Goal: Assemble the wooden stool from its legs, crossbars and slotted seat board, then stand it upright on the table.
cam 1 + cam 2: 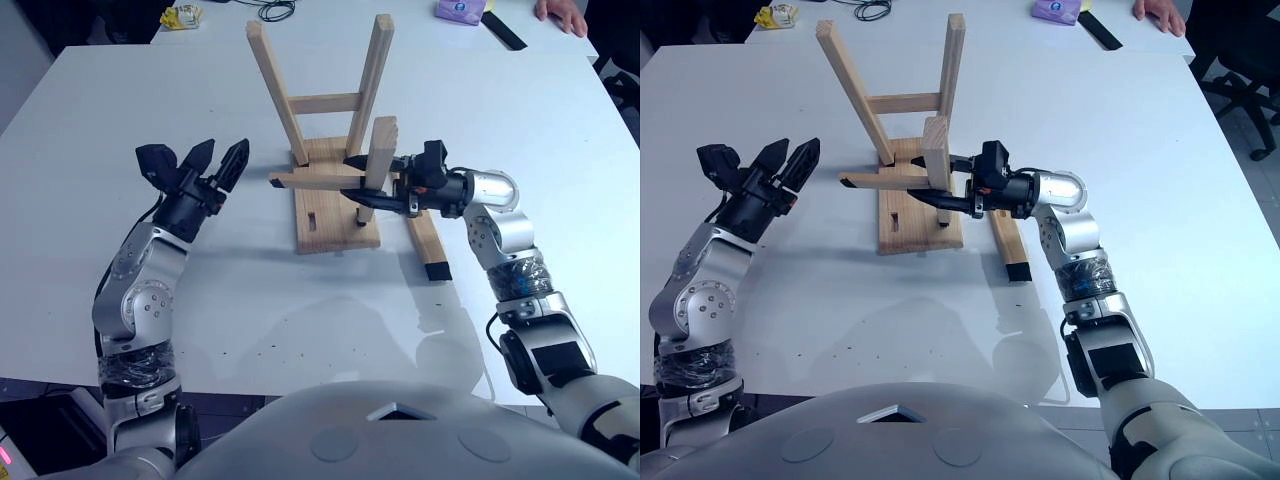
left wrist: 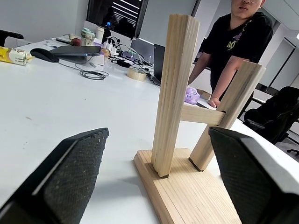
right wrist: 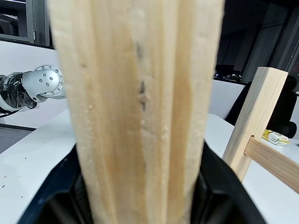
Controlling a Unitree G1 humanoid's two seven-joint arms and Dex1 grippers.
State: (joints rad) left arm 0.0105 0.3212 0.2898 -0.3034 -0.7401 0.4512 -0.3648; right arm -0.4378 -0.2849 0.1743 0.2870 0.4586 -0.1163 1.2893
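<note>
Two legs (image 1: 275, 85) and a crossbar (image 1: 322, 103) to leave standing at twelve o'clock on the flat seat board (image 1: 335, 232). With the right gripper (image 1: 372, 190) clamped on the third leg (image 1: 381, 145), hold it plumb over the board's five o'clock side, then press straight down. Bring the wide-open left gripper (image 1: 222, 165) in from nine o'clock to steady the jutting crossbar (image 1: 312, 180).
</note>
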